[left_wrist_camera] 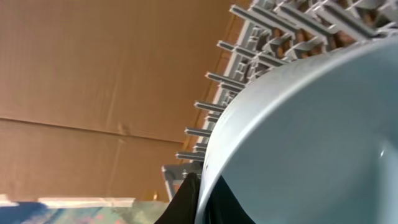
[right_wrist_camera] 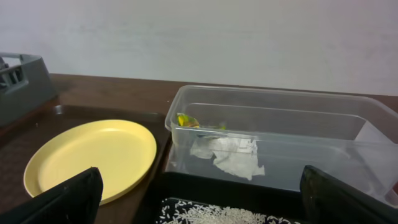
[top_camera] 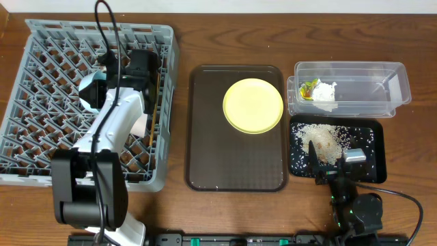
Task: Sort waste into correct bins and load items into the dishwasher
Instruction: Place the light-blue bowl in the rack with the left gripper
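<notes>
"At the left end of the bench, what is the left arm's status?"

"I read the left gripper [left_wrist_camera: 200, 186] as clamped on the rim of the light blue bowl [top_camera: 92, 92]. In my wrist view one dark finger [left_wrist_camera: 183, 202] sits outside the rim and the other sits inside it. The bowl is held on edge over the grey dish rack [top_camera: 48, 82], toward the rack's far side. A white bowl [top_camera: 140, 126] shows in the rack just beside the arm. What I take for the wooden chopsticks [top_camera: 162, 102] lie along the rack's right wall."

"Mid-bench?"

"The yellow plate [top_camera: 252, 105] lies flat on the brown serving tray [top_camera: 205, 137], in its far right part."

"Right end?"

"I have the right gripper [top_camera: 333, 160] spread wide and holding nothing. It hangs above the front rim of the black tray [top_camera: 372, 137], near the bench's front edge. The rice scraps [top_camera: 322, 139] are heaped in that tray's left half, with loose grains scattered around the heap. Toward the far edge, just behind the black tray, stands the clear tub [top_camera: 382, 89]. At its left end it holds the orange-and-green snack wrapper [top_camera: 309, 87] and the crumpled white tissue [top_camera: 326, 93], just beside one another."
</notes>
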Controlling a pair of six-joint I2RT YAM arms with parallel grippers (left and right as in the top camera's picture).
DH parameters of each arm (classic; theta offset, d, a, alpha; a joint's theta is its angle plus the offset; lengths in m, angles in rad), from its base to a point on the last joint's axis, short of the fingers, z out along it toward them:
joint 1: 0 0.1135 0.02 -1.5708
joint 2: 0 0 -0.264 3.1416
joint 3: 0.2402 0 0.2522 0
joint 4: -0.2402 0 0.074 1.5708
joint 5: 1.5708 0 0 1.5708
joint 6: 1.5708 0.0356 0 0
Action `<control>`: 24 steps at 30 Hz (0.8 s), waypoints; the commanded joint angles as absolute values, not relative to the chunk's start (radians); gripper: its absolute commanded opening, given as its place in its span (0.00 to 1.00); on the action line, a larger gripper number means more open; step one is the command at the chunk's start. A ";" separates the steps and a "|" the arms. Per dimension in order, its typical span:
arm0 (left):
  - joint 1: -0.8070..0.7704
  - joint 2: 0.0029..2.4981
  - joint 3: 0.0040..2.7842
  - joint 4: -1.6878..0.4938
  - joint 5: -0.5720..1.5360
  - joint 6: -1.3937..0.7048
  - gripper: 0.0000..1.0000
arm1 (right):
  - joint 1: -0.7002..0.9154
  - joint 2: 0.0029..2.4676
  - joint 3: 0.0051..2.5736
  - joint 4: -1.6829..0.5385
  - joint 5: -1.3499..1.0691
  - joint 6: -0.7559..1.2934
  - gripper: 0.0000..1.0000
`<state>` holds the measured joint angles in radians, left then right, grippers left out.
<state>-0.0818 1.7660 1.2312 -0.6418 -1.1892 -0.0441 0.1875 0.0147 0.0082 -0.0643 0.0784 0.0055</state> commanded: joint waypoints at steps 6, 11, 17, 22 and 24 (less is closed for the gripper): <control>-0.160 1.782 1.234 -0.682 -1.250 -0.031 0.08 | 0.176 0.010 0.006 -0.067 0.077 -0.005 0.99; -0.204 1.782 1.234 -0.786 -1.245 -0.108 0.15 | 0.176 0.011 0.006 -0.067 0.077 -0.005 0.99; -0.241 1.760 1.237 -0.934 -1.211 -0.264 0.44 | 0.176 0.010 0.006 -0.067 0.077 -0.005 0.99; -0.349 1.638 1.270 -0.960 -0.982 -0.268 0.51 | 0.176 0.010 0.006 -0.067 0.077 -0.005 0.99; -0.400 1.571 1.277 -0.952 -0.873 -0.269 0.53 | 0.176 0.010 0.006 -0.067 0.077 -0.005 0.99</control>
